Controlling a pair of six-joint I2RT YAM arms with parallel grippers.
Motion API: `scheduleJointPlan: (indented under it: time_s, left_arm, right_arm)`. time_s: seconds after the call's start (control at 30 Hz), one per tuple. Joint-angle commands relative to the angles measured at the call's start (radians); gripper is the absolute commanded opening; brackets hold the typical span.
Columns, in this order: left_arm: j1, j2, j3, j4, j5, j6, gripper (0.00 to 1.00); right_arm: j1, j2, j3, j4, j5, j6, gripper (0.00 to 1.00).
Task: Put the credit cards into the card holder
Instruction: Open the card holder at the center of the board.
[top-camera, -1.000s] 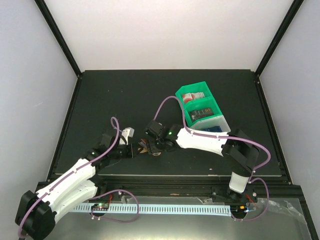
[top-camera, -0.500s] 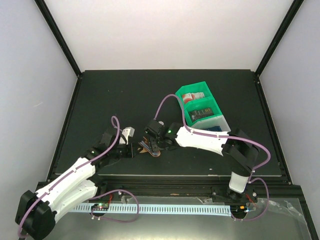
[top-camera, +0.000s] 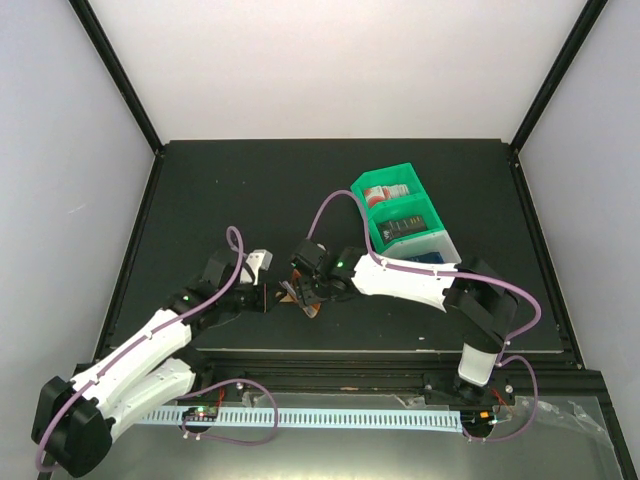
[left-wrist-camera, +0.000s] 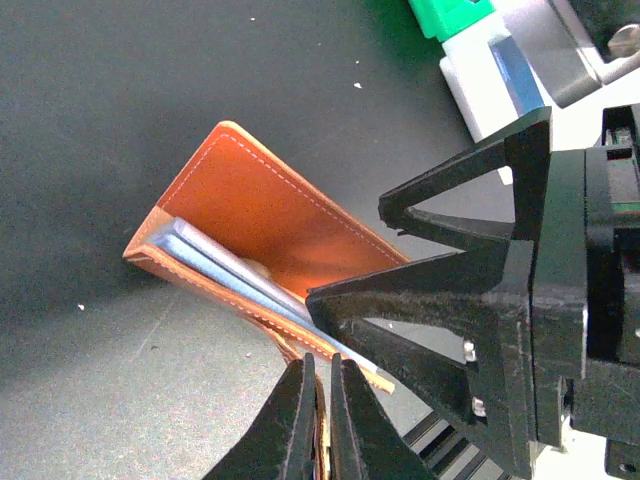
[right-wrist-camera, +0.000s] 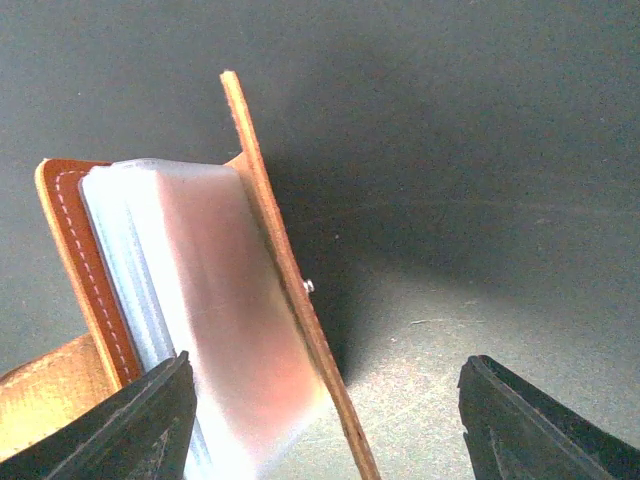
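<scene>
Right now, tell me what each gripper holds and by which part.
Left gripper pinches the card holder by its closing flap. Right gripper is open, holding nothing.

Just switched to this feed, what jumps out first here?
The brown card holder stands open at the front centre of the table, clear sleeves showing. The left pincer is shut on its closing flap while the right pincer hangs open over it. Behind right, a green tray holds cards.

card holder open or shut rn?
Open: card holder covers splay apart, clear sleeves exposed between them; left gripper pinches the closing flap.
</scene>
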Motion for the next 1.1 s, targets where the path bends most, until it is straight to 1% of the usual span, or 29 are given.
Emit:
scheduleJointPlan:
  time_s: [0.0, 0.13, 0.23, 0.3, 0.43, 0.6, 0.7, 0.8, 0.83, 0.9, 0.97, 1.0, 1.07]
  left_arm:
    - [0.006, 0.009, 0.048, -0.021, 0.013, 0.049, 0.02]
    - [0.007, 0.027, 0.049, -0.026, 0.015, 0.058, 0.01]
    - [0.007, 0.041, 0.047, -0.023, 0.013, 0.059, 0.02]
    - [0.007, 0.05, 0.05, -0.033, -0.011, 0.052, 0.01]
    - [0.007, 0.057, 0.051, -0.056, -0.066, 0.034, 0.01]
    - [0.006, 0.045, 0.052, -0.071, -0.063, 0.023, 0.02]
    - [0.007, 0.044, 0.061, -0.077, -0.054, 0.018, 0.02]
    - [0.006, 0.05, 0.062, -0.065, -0.041, 0.013, 0.02]
    - [0.007, 0.052, 0.062, -0.06, -0.037, 0.011, 0.02]
    - [0.006, 0.056, 0.063, -0.051, -0.035, 0.012, 0.02]
    - [0.007, 0.06, 0.064, -0.043, -0.035, 0.011, 0.01]
    - [0.007, 0.062, 0.067, -0.042, -0.032, 0.011, 0.02]
    - [0.007, 0.067, 0.072, -0.041, -0.025, 0.009, 0.02]
  right_arm:
    - [-0.002, 0.01, 0.016, 0.023, -0.043, -0.016, 0.73]
    - [-0.002, 0.013, 0.009, 0.048, -0.089, -0.026, 0.73]
    - [-0.003, 0.011, 0.001, 0.044, -0.074, -0.024, 0.73]
    - [-0.002, 0.011, 0.01, 0.001, 0.0, -0.004, 0.73]
    - [-0.002, 0.01, 0.035, -0.125, 0.196, 0.047, 0.73]
    - [-0.002, 0.014, 0.059, -0.188, 0.286, 0.073, 0.72]
    - [-0.003, 0.017, 0.083, -0.201, 0.273, 0.066, 0.72]
    - [-0.002, -0.033, 0.064, -0.118, 0.169, -0.004, 0.71]
    - [-0.002, -0.064, 0.043, -0.072, 0.127, -0.02, 0.66]
    - [-0.002, -0.125, 0.002, 0.022, 0.052, -0.043, 0.43]
    - [-0.002, -0.164, -0.017, 0.078, -0.003, -0.057, 0.26]
    - [-0.002, -0.172, -0.017, 0.095, -0.031, -0.064, 0.2]
    - [-0.002, -0.175, -0.013, 0.119, -0.088, -0.074, 0.14]
